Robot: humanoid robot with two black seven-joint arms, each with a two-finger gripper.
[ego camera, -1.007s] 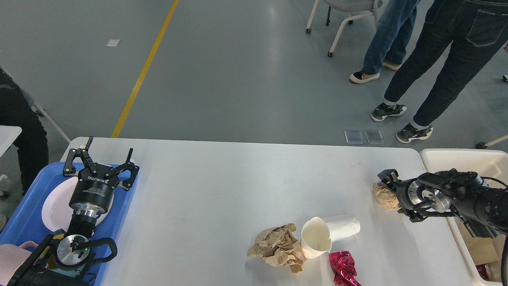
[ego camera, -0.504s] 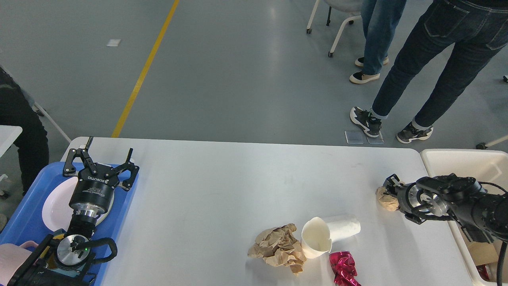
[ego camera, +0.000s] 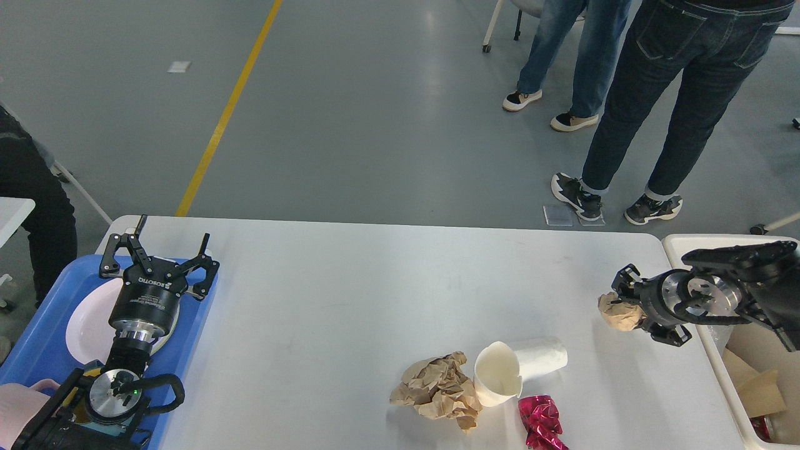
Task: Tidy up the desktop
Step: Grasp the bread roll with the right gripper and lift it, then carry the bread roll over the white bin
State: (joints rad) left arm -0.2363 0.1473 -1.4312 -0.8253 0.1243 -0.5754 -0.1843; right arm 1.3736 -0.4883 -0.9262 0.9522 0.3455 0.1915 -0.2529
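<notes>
The white desktop (ego camera: 375, 294) fills the lower view. My right gripper (ego camera: 619, 309) is at its right side, shut on a small crumpled brown paper ball (ego camera: 617, 312) held just above the surface beside the beige bin (ego camera: 694, 245). My left gripper (ego camera: 159, 247) is open and empty over the blue tray (ego camera: 37, 337). On the desktop near the front lie a larger crumpled brown paper (ego camera: 437, 390), a tipped white paper cup (ego camera: 515, 369) and a crumpled red foil wrapper (ego camera: 540, 422).
A white plate (ego camera: 84, 325) lies in the blue tray under my left arm. The beige bin at the right edge holds cardboard and scraps. Two people stand on the floor beyond the table's far right.
My right gripper has lifted the small paper ball and moved right toward the bin. The people behind the table have stepped left. My left arm has not moved.
</notes>
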